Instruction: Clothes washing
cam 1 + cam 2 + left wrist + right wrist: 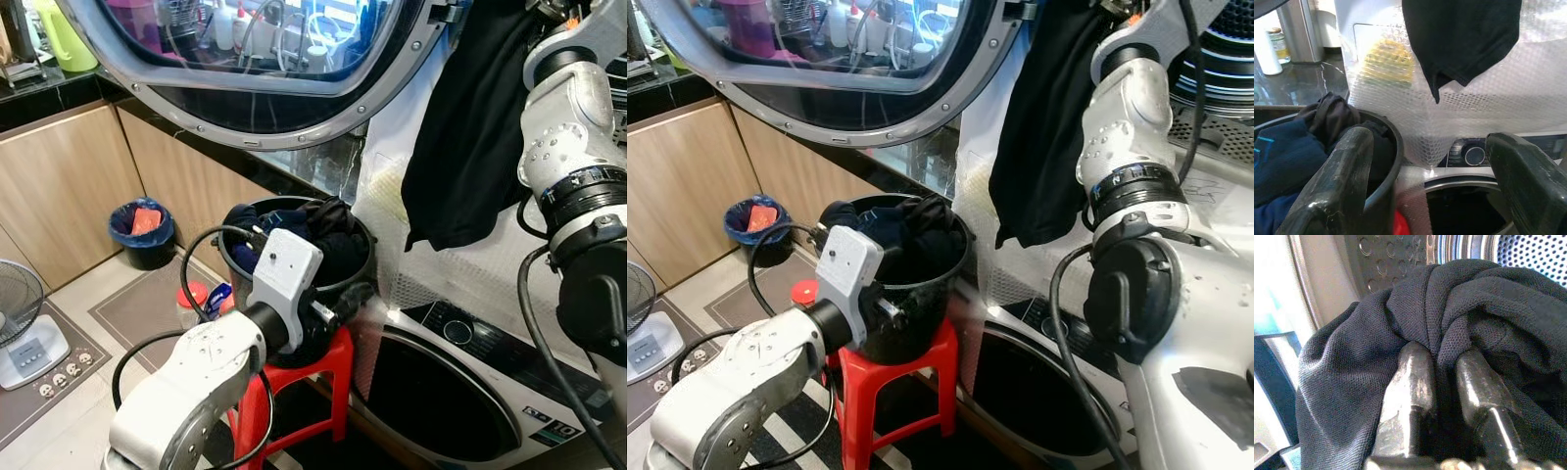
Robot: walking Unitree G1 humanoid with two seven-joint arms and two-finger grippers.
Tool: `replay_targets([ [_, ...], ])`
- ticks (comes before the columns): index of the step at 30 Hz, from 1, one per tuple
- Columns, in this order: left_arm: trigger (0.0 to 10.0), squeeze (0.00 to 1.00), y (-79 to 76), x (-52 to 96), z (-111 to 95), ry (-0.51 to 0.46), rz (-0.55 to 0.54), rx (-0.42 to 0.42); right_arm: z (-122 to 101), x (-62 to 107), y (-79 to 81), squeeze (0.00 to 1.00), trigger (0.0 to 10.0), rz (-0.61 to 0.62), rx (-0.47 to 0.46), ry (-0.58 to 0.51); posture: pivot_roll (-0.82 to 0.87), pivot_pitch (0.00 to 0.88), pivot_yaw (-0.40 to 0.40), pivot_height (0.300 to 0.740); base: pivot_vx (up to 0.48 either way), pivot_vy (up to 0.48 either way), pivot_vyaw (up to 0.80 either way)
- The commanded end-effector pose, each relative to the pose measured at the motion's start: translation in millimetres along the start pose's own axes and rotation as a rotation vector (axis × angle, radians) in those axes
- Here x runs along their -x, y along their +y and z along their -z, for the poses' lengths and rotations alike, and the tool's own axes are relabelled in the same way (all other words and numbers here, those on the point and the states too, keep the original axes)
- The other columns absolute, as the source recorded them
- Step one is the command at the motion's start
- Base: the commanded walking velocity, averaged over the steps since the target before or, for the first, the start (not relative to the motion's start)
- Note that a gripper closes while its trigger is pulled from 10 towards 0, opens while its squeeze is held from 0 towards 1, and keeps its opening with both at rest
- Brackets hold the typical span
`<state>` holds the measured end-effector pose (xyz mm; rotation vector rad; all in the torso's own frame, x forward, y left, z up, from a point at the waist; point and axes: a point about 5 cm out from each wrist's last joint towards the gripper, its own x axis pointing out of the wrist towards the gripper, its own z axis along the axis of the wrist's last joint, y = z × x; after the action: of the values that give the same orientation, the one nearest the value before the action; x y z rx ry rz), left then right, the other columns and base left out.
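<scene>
Gripper work is split between the two arms: the left gripper (1425, 181) sits lowest and nearest, its two black fingers (1332, 181) spread wide with nothing between them, poised at the rim of the black bucket (358, 269). That bucket stands on a red stool (333, 367) just beside the lower washing machine (460, 392), a sensible height for an arm to reach in. It is heaped with dark laundry (313, 230), navy and black pieces piled above the rim, so more loads seem to remain. Higher up, the right gripper (1442, 382) has its fingers pressed together on a fold of the black garment (470, 127), which bunches over the fingertips in the right wrist view and hangs loose below the raised arm in the head views. Just beyond that bunched cloth lies the perforated steel drum (1528, 249) of an upper machine, so the garment looks to be held at the mouth ready to be pushed in. The upper machine's round door (265, 88) swings out wide overhead, leaving the opening free. Bubble wrap (1528, 98) drapes the front between the two machines. Farther off, on the floor by the wooden cabinets, stand a small bin with a blue liner (142, 230) and a fan (20, 313).
</scene>
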<state>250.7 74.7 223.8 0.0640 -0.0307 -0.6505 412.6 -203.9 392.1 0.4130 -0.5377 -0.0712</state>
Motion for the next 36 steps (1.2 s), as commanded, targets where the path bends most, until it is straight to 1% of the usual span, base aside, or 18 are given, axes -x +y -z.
replay_targets([
  [1, 10.0, 0.0, 3.1, -0.3, -3, -0.024, -0.021, -0.025, -10, 1.4, -19.6, 0.0, 10.0, 0.026, 0.025, -0.052, 0.12, 0.074, -0.093, 0.74, 0.0, 0.0, 0.0],
  [2, 10.0, 0.0, 3.1, -0.3, -3, -0.024, -0.021, -0.025, -10, 1.4, -19.6, 0.0, 10.0, 0.026, 0.025, -0.052, 0.12, 0.074, -0.093, 0.74, 0.0, 0.0, 0.0],
  [4, 10.0, 0.0, 10.5, 0.4, -7, -0.052, -0.067, -0.018, -11, 6.8, -43.9, 0.0, 10.0, 0.067, 0.056, -0.074, 0.12, 0.069, -0.09, 0.74, 0.0, 0.0, 0.0],
  [5, 10.0, 0.0, 11.5, 0.4, -7, -0.056, -0.074, -0.021, -11, 7.6, -46.8, 0.0, 10.0, 0.068, 0.058, -0.078, 0.12, 0.069, -0.09, 0.74, 0.0, 0.0, 0.0],
  [6, 10.0, 0.0, 14.6, 0.8, -8, -0.068, -0.098, -0.026, -12, 10.2, -55.0, 0.0, 10.0, 0.07, 0.08, -0.085, 0.11, 0.068, -0.091, 0.74, 0.0, 0.0, 0.0],
  [7, 10.0, 0.0, 14.6, 0.8, -8, -0.068, -0.098, -0.026, -12, 10.2, -55.0, 0.0, 10.0, 0.07, 0.08, -0.085, 0.11, 0.068, -0.091, 0.74, 0.0, 0.0, 0.0],
  [8, 10.0, 0.0, 18.7, 1.1, -9, -0.074, -0.124, -0.032, -11, 13.2, -61.7, 0.0, 10.0, 0.064, 0.099, -0.094, 0.12, 0.066, -0.092, 0.74, 0.0, 0.0, 0.0],
  [9, 10.0, 0.0, 20.8, 1.5, -9, -0.076, -0.135, -0.035, -10, 14.7, -64.5, 0.0, 10.0, 0.062, 0.114, -0.098, 0.12, 0.066, -0.092, 0.74, 0.0, 0.0, 0.0],
  [10, 10.0, 0.0, 27.3, 2.3, -11, -0.083, -0.168, -0.039, -9, 19.1, -72.6, 0.0, 10.0, 0.049, 0.129, -0.113, 0.11, 0.065, -0.09, 0.74, 0.0, 0.0, 0.0],
  [12, 10.0, 0.0, 28.7, 2.4, -11, -0.084, -0.173, -0.038, -9, 19.9, -74.1, 0.0, 10.0, 0.048, 0.13, -0.116, 0.11, 0.066, -0.089, 0.74, 0.0, 0.0, 0.0],
  [16, 10.0, 0.0, 33.9, 2.3, -11, -0.085, -0.193, -0.04, -13, 25.5, -85.3, 0.0, 10.0, 0.062, 0.16, -0.16, 0.11, 0.061, -0.084, 0.74, 0.0, 0.0, 0.0],
  [20, 10.0, 0.0, 34.3, 2.1, -10, -0.087, -0.197, -0.041, -13, 29.3, -90.4, 0.0, 10.0, 0.063, 0.167, -0.184, 0.11, 0.058, -0.083, 0.74, 0.0, 0.0, 0.0],
  [24, 10.0, 0.0, 36.2, 2.5, -10, -0.093, -0.209, -0.052, -4, 39.0, -94.5, 0.0, 10.0, 0.026, 0.183, -0.196, 0.12, 0.047, -0.087, 0.74, 0.0, 0.0, 0.0],
  [29, 10.0, 0.0, 41.8, 4.3, -9, -0.093, -0.24, -0.06, 6, 48.8, -97.6, 0.0, 10.0, 0.018, 0.175, -0.193, 0.12, 0.038, -0.088, 0.74, 0.0, 0.0, 0.0],
  [31, 10.0, 0.0, 43.3, 4.6, -7, -0.078, -0.248, -0.069, 12, 55.0, -98.0, 0.0, 10.0, 0.012, 0.198, -0.19, 0.12, 0.037, -0.088, 0.74, 0.0, 0.0, 0.0],
  [33, 10.0, 0.0, 43.5, 4.6, -6, -0.076, -0.247, -0.066, 14, 59.1, -100.2, 0.0, 10.0, 0.028, 0.17, -0.193, 0.12, 0.035, -0.086, 0.74, 0.0, 0.0, 0.0],
  [36, 10.0, 0.0, 44.2, 4.5, -6, -0.075, -0.248, -0.067, 20, 69.0, -101.4, 0.0, 10.0, 0.038, 0.161, -0.198, 0.11, 0.032, -0.083, 0.74, 0.0, 0.0, 0.0],
])
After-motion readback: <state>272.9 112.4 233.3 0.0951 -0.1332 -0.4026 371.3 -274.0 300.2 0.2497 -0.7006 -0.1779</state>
